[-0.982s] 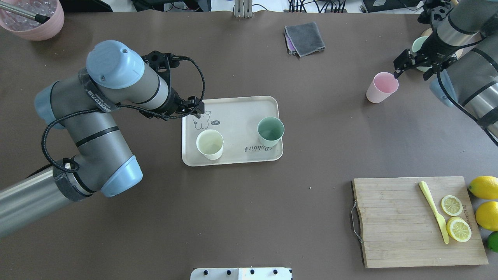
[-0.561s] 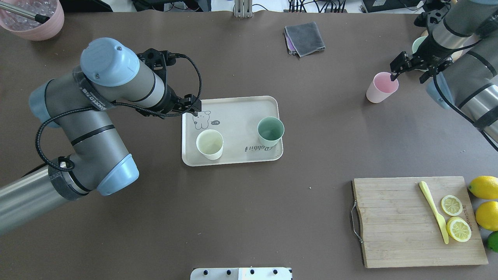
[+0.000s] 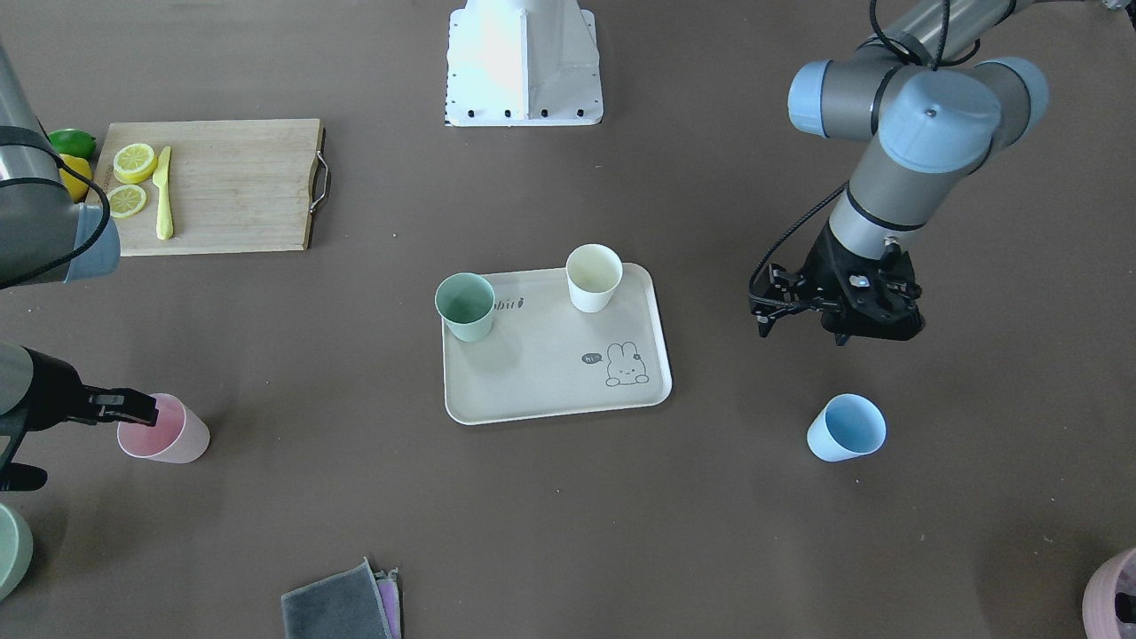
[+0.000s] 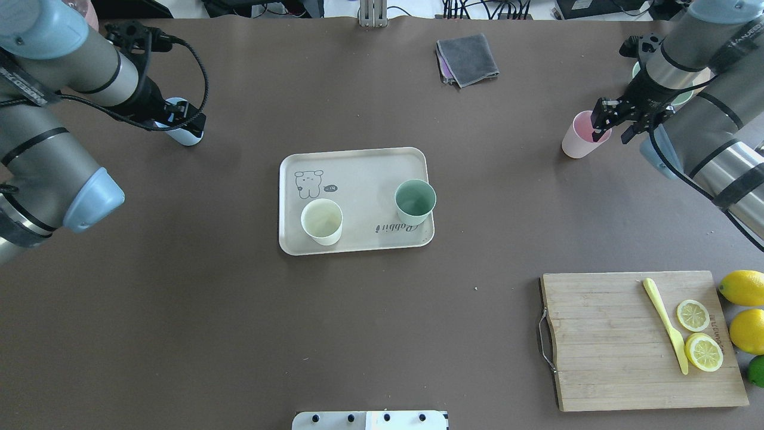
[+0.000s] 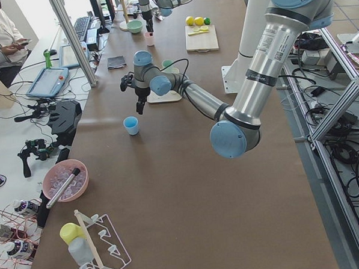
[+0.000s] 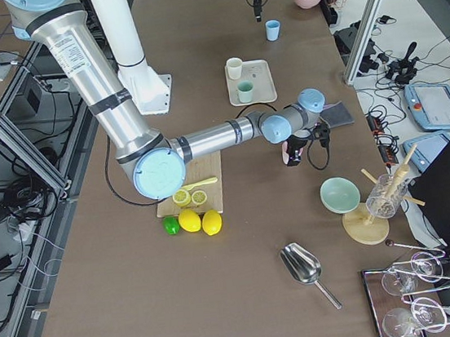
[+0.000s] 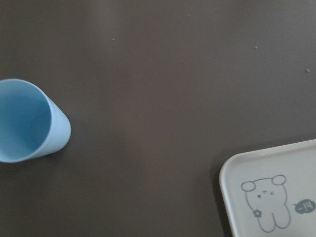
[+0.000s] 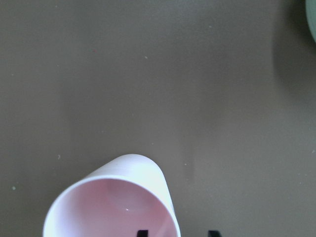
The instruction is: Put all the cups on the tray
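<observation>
The beige tray (image 4: 358, 170) lies mid-table with the cream cup (image 4: 322, 221) and the sage green cup (image 4: 415, 202) upright on it. The light blue cup (image 3: 846, 428) stands on the table, off the tray on the robot's left; it shows at the left edge of the left wrist view (image 7: 27, 128). My left gripper (image 3: 839, 337) hovers above and just beside it, looks open, empty. The pale pink cup (image 4: 579, 140) stands far right. My right gripper (image 4: 606, 122) is closing, one finger (image 8: 142, 232) inside the pink cup's rim (image 8: 113, 202), the other outside.
A wooden cutting board (image 4: 609, 340) with lemon slices and a yellow knife lies front right, whole lemons (image 4: 743, 286) beside it. A folded grey cloth (image 4: 467, 58) lies at the back. A green bowl (image 6: 339, 194) sits behind the pink cup. A pink bowl (image 3: 1114, 595) is far left.
My left arm has swung from the tray's back-left corner out to the left, over the blue cup. My right gripper has moved onto the pink cup's rim.
</observation>
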Available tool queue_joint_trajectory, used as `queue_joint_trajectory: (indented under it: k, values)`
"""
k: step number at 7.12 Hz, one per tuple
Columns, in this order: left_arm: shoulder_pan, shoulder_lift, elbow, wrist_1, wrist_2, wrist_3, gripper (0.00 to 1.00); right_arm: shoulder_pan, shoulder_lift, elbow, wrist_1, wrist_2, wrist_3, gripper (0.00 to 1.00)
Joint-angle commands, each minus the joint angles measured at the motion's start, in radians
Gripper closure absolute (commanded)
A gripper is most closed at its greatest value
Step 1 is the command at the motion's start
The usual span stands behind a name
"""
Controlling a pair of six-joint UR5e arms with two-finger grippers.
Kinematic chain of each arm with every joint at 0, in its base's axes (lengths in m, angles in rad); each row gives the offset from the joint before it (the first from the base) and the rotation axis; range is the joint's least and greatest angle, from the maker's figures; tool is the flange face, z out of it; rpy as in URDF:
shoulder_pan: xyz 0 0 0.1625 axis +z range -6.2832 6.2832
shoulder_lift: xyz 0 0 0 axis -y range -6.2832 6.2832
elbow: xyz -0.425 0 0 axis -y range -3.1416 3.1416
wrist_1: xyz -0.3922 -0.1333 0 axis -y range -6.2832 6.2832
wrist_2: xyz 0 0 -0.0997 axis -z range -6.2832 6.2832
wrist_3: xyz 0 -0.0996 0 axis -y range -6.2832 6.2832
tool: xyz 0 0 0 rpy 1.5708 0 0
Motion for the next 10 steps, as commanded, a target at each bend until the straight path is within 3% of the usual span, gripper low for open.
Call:
queue_joint_trajectory:
  k: [1, 2, 3, 4, 5, 6, 7, 8, 10]
  values:
    - [-0.047, -0.056, 0.154, -0.016, -0.013, 0.038, 0.03, -0.007, 0.021, 0.046, 0.000, 0.011, 0.037, 1.00]
    - [-0.047, -0.080, 0.246, -0.085, -0.013, 0.036, 0.03, -0.025, 0.074, 0.052, 0.000, 0.013, 0.116, 1.00]
    - [-0.047, -0.084, 0.319, -0.180, -0.013, 0.018, 0.12, -0.057, 0.137, 0.052, -0.005, 0.011, 0.206, 1.00]
    - [-0.046, -0.103, 0.335, -0.190, -0.015, -0.019, 0.18, -0.080, 0.180, 0.055, -0.002, 0.011, 0.286, 1.00]
    - [-0.042, -0.101, 0.340, -0.191, -0.015, -0.019, 0.31, -0.106, 0.197, 0.072, 0.000, 0.011, 0.332, 1.00]
    - [-0.039, -0.098, 0.339, -0.191, -0.015, -0.020, 0.55, -0.138, 0.229, 0.080, 0.000, 0.008, 0.398, 1.00]
    - [-0.033, -0.093, 0.342, -0.191, -0.013, -0.019, 0.92, -0.172, 0.267, 0.080, 0.000, 0.004, 0.457, 1.00]
    - [-0.032, -0.096, 0.351, -0.191, -0.015, -0.019, 1.00, -0.207, 0.289, 0.080, 0.003, -0.005, 0.497, 1.00]
    - [-0.032, -0.146, 0.346, -0.173, -0.048, -0.071, 1.00, -0.284, 0.321, 0.080, 0.021, -0.053, 0.547, 1.00]
